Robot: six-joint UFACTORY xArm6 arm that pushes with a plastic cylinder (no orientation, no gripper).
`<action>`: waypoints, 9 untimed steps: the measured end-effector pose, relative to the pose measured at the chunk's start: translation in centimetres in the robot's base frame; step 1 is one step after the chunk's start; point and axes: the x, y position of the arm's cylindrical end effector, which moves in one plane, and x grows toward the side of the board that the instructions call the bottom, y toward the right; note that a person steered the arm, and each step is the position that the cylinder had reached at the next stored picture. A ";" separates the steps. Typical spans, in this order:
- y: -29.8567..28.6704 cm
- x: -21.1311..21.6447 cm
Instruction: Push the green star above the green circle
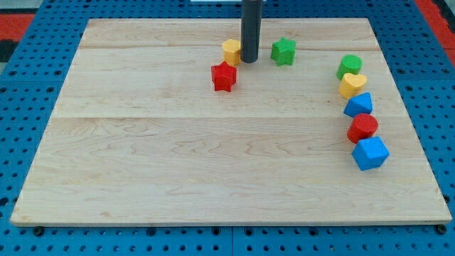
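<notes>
The rod's tip point(249, 61) grips nothing, sitting just left of the green star point(283, 51), which is well left of the green circle point(349, 65); an off-centre shove could spin it off the bench point(178, 156).

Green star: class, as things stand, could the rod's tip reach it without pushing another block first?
Probably yes. My tip sits just to the view's left of the green star, with bare board between them. The yellow block lies on the tip's other side.
</notes>
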 end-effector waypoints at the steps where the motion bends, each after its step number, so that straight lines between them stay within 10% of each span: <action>1: 0.4 -1.0; 9: 6.9 1.4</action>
